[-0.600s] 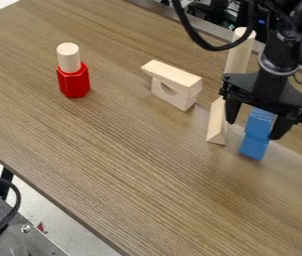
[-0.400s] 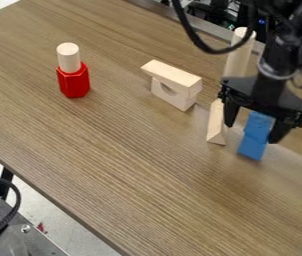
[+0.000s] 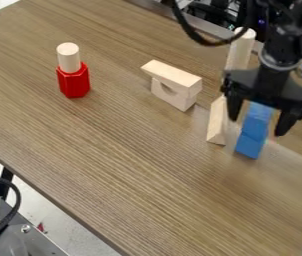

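Desk (image 3: 113, 165): viewed from above at a downward slant, the near edge crossing the lower left diagonally.
Far edge: upper right, the side the camera faces.
Floor (image 3: 63, 220): glimpsed past the near edge, lower left.
Tool (image 3: 257, 127): right of centre, seen from a middle distance that takes in most of the desktop.
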`<state>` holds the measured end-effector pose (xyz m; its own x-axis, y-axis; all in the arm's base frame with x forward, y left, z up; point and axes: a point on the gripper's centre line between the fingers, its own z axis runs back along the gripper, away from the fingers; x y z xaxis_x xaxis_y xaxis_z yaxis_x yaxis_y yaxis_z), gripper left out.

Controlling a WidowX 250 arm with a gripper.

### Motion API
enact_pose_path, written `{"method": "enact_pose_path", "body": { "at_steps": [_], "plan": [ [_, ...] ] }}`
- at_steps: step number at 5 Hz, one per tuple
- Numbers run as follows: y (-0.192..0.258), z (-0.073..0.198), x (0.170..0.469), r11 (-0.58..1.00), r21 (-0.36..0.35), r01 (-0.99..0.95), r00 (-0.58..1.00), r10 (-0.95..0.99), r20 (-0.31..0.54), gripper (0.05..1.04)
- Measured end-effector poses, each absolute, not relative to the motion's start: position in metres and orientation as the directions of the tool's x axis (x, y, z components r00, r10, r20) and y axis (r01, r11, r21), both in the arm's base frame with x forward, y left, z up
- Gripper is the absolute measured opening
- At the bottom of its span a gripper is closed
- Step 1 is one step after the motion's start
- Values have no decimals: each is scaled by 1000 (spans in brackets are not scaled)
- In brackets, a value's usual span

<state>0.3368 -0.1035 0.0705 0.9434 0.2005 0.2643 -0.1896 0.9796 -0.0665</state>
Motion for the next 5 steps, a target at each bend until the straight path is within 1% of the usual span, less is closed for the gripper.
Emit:
{"method": "enact_pose_path", "body": {
  "at_steps": [1,2,3,4,5],
  "plan": [
    [-102,95,337,975,-107,-193,929,217,298,985],
    [-84,132,340,959,-134,-249,884,281,373,985],
    [-49,146,342,902,-47,-429,821,411,396,985],
    [-1,149,341,773,-9,-634,715,590,375,985],
    [41,153,334,582,-14,-813,539,762,359,985]
  ]
}}
